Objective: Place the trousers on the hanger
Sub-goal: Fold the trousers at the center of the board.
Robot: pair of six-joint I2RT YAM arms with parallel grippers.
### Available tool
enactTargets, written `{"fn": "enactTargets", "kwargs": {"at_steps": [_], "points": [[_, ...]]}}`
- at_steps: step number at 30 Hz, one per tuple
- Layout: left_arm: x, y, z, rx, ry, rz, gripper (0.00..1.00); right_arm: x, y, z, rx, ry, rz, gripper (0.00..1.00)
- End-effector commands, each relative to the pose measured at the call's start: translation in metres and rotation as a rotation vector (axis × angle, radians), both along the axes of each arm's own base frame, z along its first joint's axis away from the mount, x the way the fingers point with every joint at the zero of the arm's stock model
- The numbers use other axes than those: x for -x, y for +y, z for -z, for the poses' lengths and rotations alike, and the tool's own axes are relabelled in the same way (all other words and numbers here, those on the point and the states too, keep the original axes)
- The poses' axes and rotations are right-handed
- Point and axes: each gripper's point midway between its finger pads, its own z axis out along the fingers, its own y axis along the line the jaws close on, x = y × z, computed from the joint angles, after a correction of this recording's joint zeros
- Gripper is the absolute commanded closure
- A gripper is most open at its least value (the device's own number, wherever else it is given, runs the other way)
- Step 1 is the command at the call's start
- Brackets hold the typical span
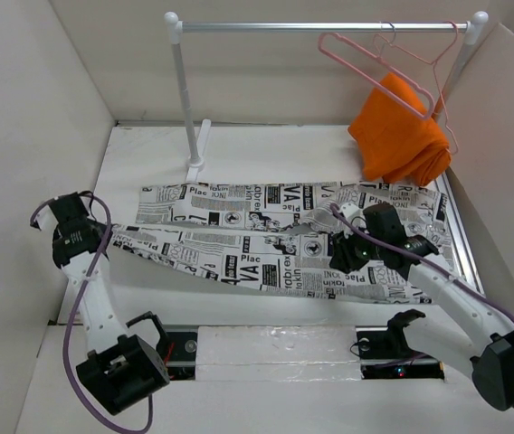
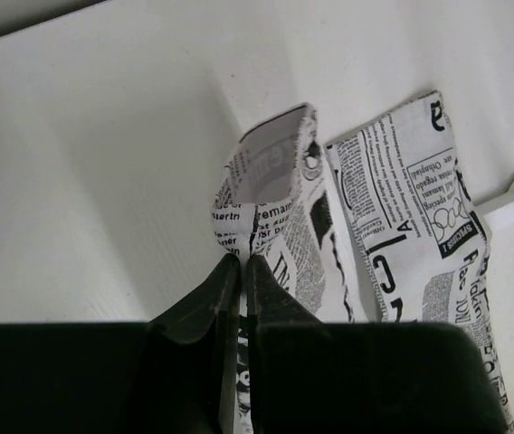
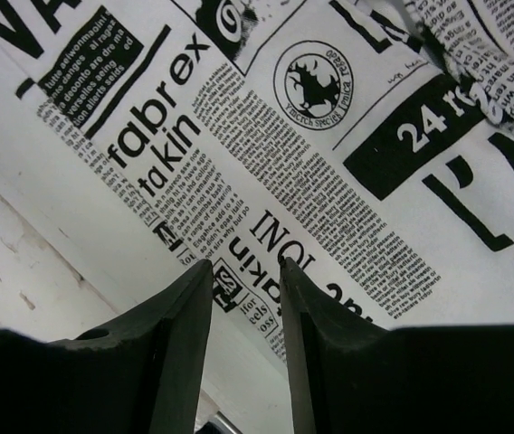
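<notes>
Top external view puts the left end effector (image 1: 115, 237) at the left cuff of the trousers (image 1: 266, 231), which lie flat and full length across the worktop (image 1: 148, 163). In the left wrist view, its fingers (image 2: 225, 280) are pressed together on the raised hem, so hold that pinch firm and lift slowly to avoid the thin edge slipping out. Further right, the right end effector (image 1: 343, 253) hovers over the near leg with its fingers (image 3: 189, 298) slightly apart and holding nothing. Lower it onto the cloth's near edge and take both layers before raising either side. I judge that an even lift will make draping easier.

At far right, the pink hanger (image 1: 347, 59) hangs on the rail (image 1: 325, 27) beside an orange cloth (image 1: 400, 131). White walls close in this pale, smooth worktop, so swing wide of the rail post.
</notes>
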Motion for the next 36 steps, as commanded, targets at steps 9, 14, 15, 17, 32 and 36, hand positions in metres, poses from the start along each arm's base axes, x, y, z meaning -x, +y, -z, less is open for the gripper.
{"fn": "enactTargets", "kwargs": {"at_steps": [9, 14, 15, 17, 32, 36], "points": [[-0.027, -0.076, 0.001, 0.025, -0.063, 0.369, 1.0, -0.025, -0.067, 0.013, -0.05, 0.07, 0.379, 0.59], [-0.04, -0.127, -0.023, -0.011, -0.135, 0.603, 1.0, -0.023, -0.131, 0.009, -0.035, 0.072, 0.79, 1.0], [-0.04, -0.138, -0.026, -0.025, -0.141, 0.657, 1.0, -0.021, -0.152, 0.015, -0.003, 0.101, 0.884, 1.0], [-0.04, -0.148, -0.035, -0.038, -0.17, 0.708, 1.0, -0.012, -0.181, 0.025, 0.054, 0.127, 1.01, 1.0], [-0.021, -0.18, -0.096, -0.195, -0.303, 0.811, 1.0, 0.073, -0.309, 0.032, 0.215, 0.458, 1.724, 0.56], [-0.016, -0.174, -0.121, -0.296, -0.33, 0.785, 1.0, 0.077, -0.304, 0.035, 0.185, 0.517, 1.79, 0.55]]}}
